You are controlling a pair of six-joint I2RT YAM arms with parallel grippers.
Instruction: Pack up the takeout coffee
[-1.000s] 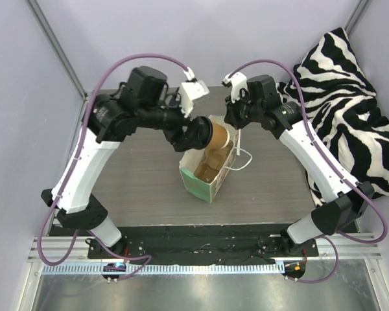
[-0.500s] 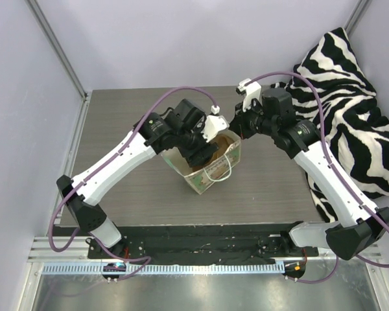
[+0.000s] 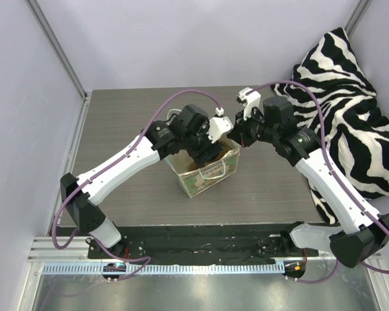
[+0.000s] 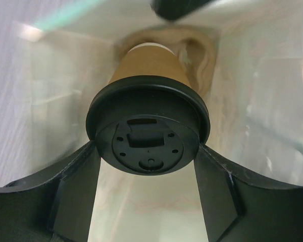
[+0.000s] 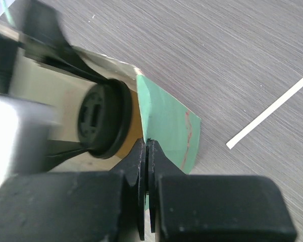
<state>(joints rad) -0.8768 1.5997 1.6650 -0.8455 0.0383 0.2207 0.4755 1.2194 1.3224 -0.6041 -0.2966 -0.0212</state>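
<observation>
L gripper (image 4: pixel 147 151) is down inside mint-green bag (image 3: pixel 198 184), fingers clamped on both sides of the black lid (image 4: pixel 148 133) of the takeout coffee (image 4: pixel 150 68). Cup is tilted in bag, base down by pulp carrier (image 4: pixel 201 55) at the bottom; can't tell if seated. R gripper (image 5: pixel 146 148) is pinched tight on bag rim, jaws w/ no gap, just beside cup. Bag stands mid table (image 5: pixel 232 45).

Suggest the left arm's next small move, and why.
Probably ease the left end effector down a little: it grips the takeout coffee at the lid inside the mint-green paper bag, base pointing at the pulp carrier, seating unclear; the right end effector pinches the bag rim.
</observation>
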